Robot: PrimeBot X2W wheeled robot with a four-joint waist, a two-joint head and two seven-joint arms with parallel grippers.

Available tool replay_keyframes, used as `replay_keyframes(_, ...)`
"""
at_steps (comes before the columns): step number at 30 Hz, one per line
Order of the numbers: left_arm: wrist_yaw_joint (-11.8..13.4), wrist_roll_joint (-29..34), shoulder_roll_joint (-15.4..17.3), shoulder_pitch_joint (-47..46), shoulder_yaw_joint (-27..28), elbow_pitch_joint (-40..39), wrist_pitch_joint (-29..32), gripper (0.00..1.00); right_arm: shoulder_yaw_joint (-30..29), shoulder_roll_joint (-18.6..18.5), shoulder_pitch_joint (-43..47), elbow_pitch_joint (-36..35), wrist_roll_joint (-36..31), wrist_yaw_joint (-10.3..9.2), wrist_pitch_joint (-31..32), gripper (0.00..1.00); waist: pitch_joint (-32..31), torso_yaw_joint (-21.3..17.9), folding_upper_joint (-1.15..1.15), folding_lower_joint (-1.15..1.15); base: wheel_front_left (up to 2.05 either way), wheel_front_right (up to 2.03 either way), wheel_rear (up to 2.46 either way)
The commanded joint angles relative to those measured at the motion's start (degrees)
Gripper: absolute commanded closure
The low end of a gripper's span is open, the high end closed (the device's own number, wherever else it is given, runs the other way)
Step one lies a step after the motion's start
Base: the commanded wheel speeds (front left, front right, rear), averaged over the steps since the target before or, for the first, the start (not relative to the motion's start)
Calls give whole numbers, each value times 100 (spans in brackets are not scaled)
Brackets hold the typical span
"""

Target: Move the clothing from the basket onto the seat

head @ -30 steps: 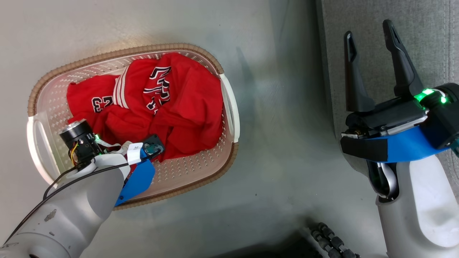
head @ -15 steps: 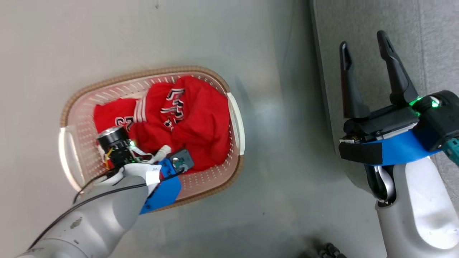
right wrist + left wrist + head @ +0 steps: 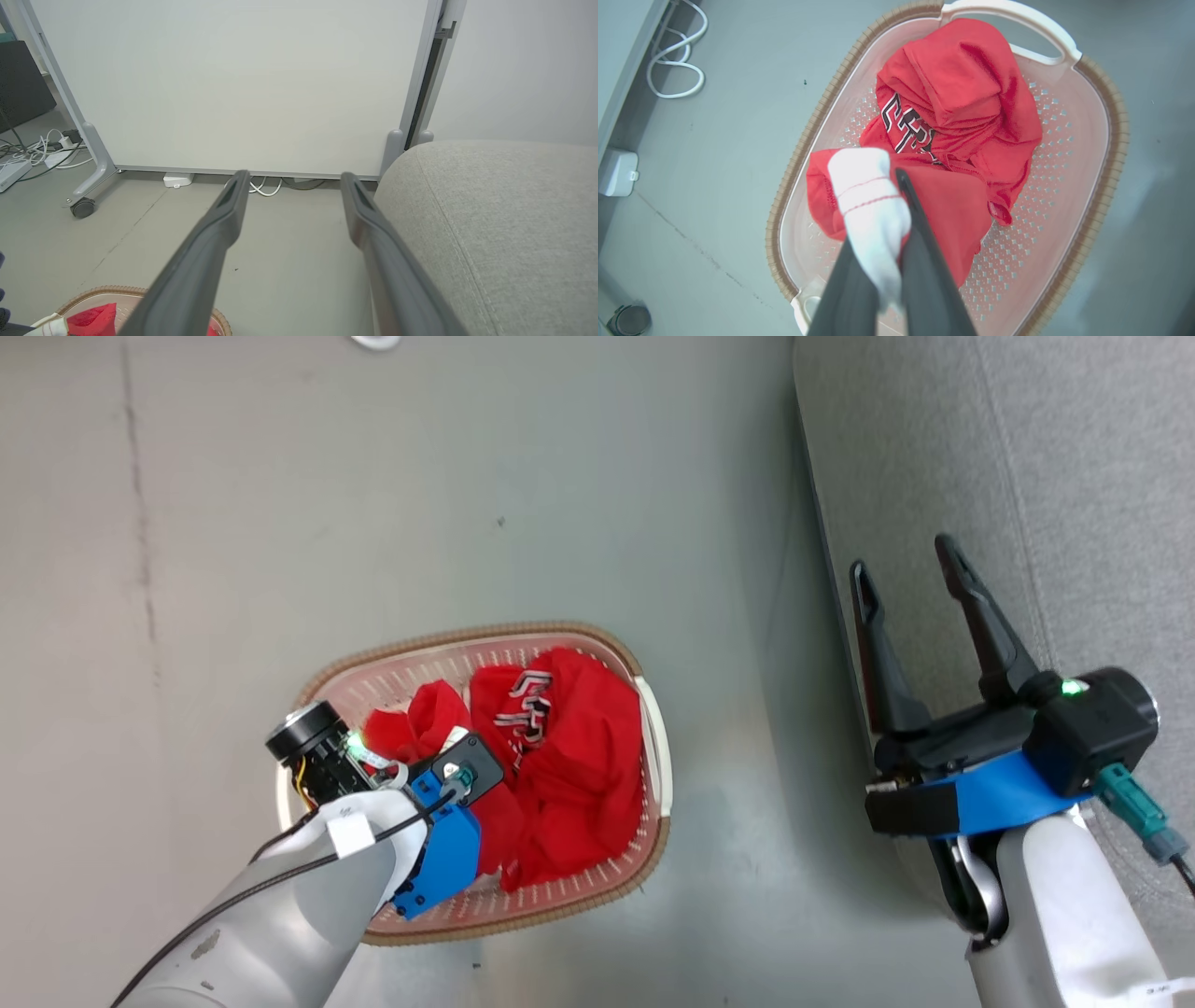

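The basket stands on the grey floor with the clothing in it. A red garment with black-and-white lettering lies crumpled inside. My left gripper hangs above the basket, shut on the white-trimmed band of a second red garment, which droops from the fingers. In the head view this lifted garment bunches beside my left wrist. My right gripper is open and holds nothing, over the edge of the grey seat. The right wrist view has that gripper beside the seat.
A white panel on casters stands ahead, with cables at its foot. A white cable loop and a white box lie on the floor beyond the basket. Bare floor separates the basket and the seat.
The head camera has risen, so the basket looks smaller and lower. My left gripper has lifted one red garment up out of the pile. The right gripper stays open.
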Motion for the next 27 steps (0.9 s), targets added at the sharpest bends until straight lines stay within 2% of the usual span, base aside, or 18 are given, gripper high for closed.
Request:
replay_keyframes(1,4,-59,-30,99,23,46,-140,100,-25,-18,134,41,-41,3,-18,0,-441,175,0,1,0,0,0)
replay_keyframes(8,4,-446,-186,275,181,118,-652,100,-93,-9,577,171,-86,3,-18,0,-1145,371,0,1,0,0,0)
replay_keyframes(16,68,-821,-306,460,577,-189,-853,100,-191,40,1058,240,-159,3,-18,0,-1857,574,0,1,0,0,0)
replay_keyframes(27,460,-872,3,701,1576,-1798,-855,100,-247,85,1456,305,-211,3,-18,0,-2462,685,0,1,0,0,0)
